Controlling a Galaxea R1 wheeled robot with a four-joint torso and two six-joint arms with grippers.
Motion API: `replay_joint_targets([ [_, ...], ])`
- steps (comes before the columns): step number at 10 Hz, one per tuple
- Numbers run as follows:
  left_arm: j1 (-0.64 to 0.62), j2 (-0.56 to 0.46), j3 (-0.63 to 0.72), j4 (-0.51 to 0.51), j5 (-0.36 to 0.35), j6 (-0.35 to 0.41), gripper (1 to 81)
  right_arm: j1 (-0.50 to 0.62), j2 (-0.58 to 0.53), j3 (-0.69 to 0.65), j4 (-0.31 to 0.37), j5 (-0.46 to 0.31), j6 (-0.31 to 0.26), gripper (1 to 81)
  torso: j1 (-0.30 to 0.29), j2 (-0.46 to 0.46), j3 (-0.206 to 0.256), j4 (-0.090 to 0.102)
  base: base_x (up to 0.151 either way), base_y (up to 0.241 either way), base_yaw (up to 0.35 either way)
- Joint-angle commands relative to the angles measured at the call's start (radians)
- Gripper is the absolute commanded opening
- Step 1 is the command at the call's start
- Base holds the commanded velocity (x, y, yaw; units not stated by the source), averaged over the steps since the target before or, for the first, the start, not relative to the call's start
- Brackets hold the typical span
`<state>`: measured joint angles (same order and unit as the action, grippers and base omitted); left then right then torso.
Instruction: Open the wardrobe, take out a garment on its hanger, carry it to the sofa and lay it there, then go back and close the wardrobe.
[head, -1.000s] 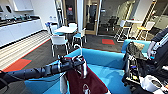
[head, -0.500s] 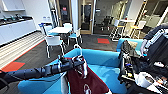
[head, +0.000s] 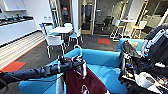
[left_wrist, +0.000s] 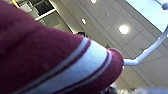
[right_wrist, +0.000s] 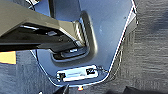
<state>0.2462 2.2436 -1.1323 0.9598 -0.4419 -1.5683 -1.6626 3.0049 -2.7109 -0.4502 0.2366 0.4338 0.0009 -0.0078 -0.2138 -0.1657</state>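
While the left gripper (head: 75, 63) is closed on the hanger (head: 79, 51) near its hook, the garment (head: 83, 82) hangs free (lower centre of the frame) over the sofa (head: 105, 61), probably ready for laying; right fingers: cannot tell

The garment (head: 83, 82) is soft matt dark red cloth with ribbed striped trim; the hanger (head: 79, 50) is smooth white plastic. The sofa (head: 105, 62) is matt blue upholstery above rough grey carpet (head: 82, 45).
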Motion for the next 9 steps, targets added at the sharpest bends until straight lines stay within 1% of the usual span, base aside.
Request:
replay_joint_targets([
  [1,-0.159,-0.004,0.033,-0.013,-0.069,0.005,1.0,-0.001,-0.004,0.0,-0.007,-0.053,-0.003,81.1,0.0,0.0,0.0,0.0,0.0,0.0,0.0],
  [5,-0.159,-0.004,0.032,-0.009,-0.069,0.004,1.0,-0.001,0.001,0.0,-0.007,-0.053,-0.003,81.1,0.0,0.0,0.0,0.0,0.0,0.0,0.0],
  [9,-0.158,-0.001,0.034,-0.009,-0.069,0.004,1.0,-0.001,0.001,0.0,-0.007,-0.051,-0.003,81.1,-0.001,0.0,0.0,0.0,0.077,0.0,0.0],
])
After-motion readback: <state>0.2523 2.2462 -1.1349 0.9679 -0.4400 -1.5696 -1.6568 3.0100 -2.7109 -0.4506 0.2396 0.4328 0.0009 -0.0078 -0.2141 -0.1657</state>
